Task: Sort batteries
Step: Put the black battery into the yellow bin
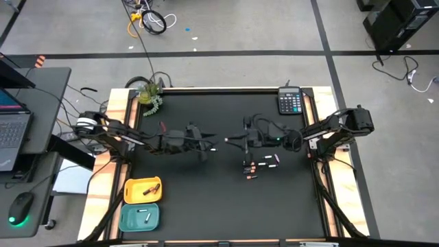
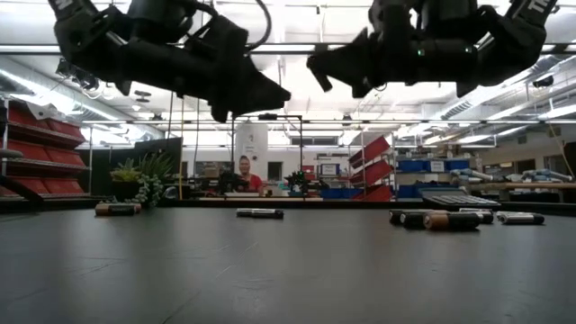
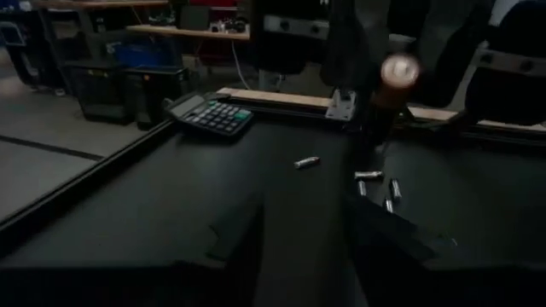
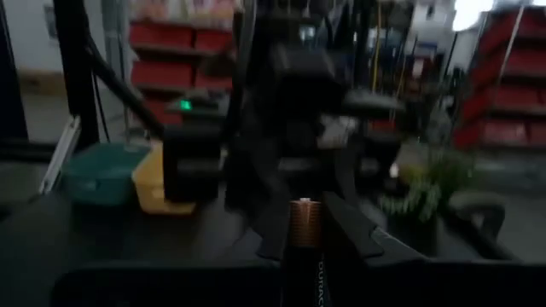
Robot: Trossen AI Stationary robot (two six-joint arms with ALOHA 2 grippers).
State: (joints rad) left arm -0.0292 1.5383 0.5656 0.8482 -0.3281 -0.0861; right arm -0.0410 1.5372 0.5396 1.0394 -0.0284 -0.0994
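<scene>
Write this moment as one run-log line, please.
right gripper: shut on Duracell battery | left gripper: open, facing it | loose batteries: on mat

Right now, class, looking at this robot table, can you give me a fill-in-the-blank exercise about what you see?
1. The right gripper is shut on a dark ___.
2. Next to the teal tray sits a tray coloured ___.
3. The loose batteries lie on the table nearer the ___ arm.
4. The plant and the ___ sit at the two corners of the table's same edge.

Missing words: battery; yellow; right; calculator
</scene>
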